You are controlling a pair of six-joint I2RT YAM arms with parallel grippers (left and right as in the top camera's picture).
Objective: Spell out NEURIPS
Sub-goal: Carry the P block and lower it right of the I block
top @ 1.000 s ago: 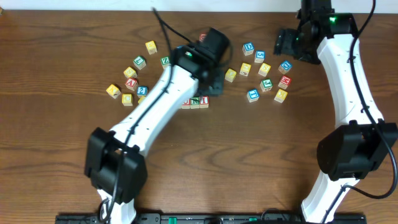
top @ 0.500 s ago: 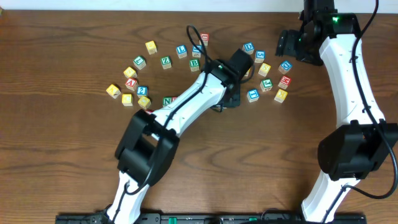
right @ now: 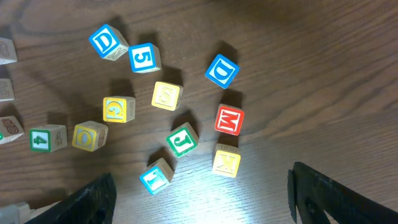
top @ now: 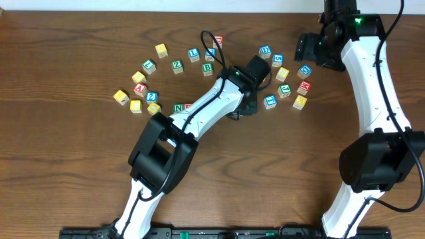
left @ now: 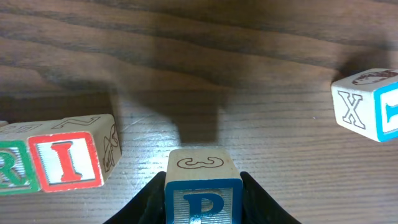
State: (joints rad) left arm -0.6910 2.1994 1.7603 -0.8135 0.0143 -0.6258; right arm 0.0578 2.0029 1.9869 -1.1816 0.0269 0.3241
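Observation:
My left gripper point(left: 203, 208) is shut on a blue P block point(left: 203, 198), held low over the wood just right of the word row. In the left wrist view the row ends with a red I block point(left: 68, 163) and a green R block point(left: 12, 167); a gap separates I from P. In the overhead view my left gripper point(top: 240, 111) hides most of the row; a green N block point(top: 179, 107) shows at its left end. A yellow S block point(right: 166, 95) lies in the right cluster. My right gripper point(right: 205, 202) is open and empty, hovering above that cluster.
A blue block with a plain X on its side lies to the right of P. The right cluster holds a red M block point(right: 229, 119), a green J block point(right: 181, 140) and a yellow K block point(right: 226, 162). More loose blocks point(top: 139, 86) lie at the left and along the back.
My left arm has swung right and toward the front, then settled with the P block beside the row's end. The right arm has not moved.

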